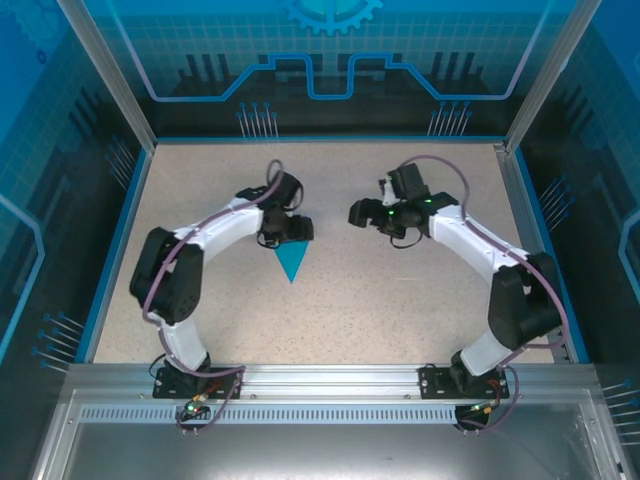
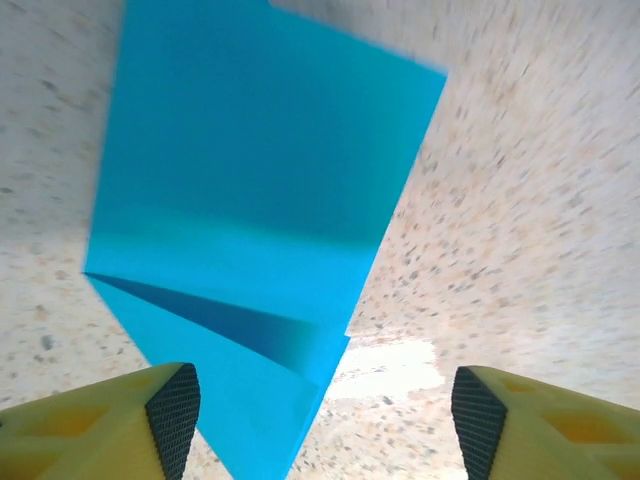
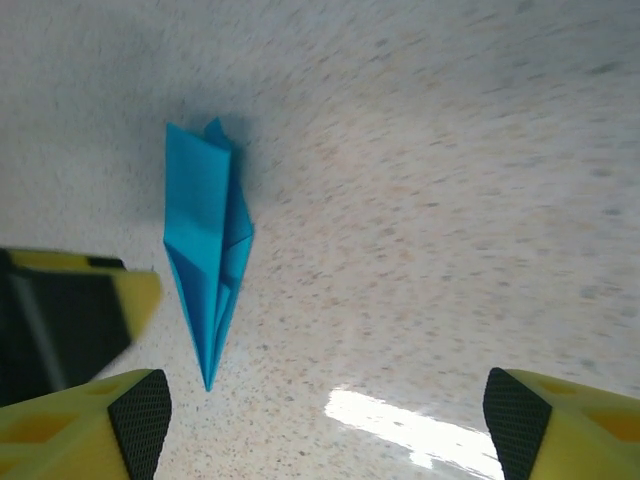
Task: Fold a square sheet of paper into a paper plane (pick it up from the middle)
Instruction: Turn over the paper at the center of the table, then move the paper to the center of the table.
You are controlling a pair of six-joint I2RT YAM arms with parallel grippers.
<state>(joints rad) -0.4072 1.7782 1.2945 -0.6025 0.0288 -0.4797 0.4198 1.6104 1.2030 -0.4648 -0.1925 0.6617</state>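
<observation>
Paper plane (image 1: 291,262) — slim, turquoise-blue, folded to a point — lies on the speckled table (image 1: 400,310), wide end beneath the left gripper (image 2: 325,420), jaws spread wide; right gripper (image 3: 327,425), open wider, hovers near.

The tabletop (image 1: 400,320) lies bare across its near half and along the back edge, giving a gripper free passage there. Near the middle the paper plane (image 1: 292,263) lies flat, tip toward the near edge. The left gripper (image 1: 285,235) hangs over the plane's wide end with jaws spread wide, blocking any approach from the rear; the tip is reachable from the near side and the right. The right gripper (image 1: 362,213), jaws also spread, sits apart to the right, leaving a bare lane between the two. The bent left arm (image 1: 190,260) and right arm (image 1: 490,260) close off the outer flanks, and the enclosure walls (image 1: 330,100) fence the back and sides.
</observation>
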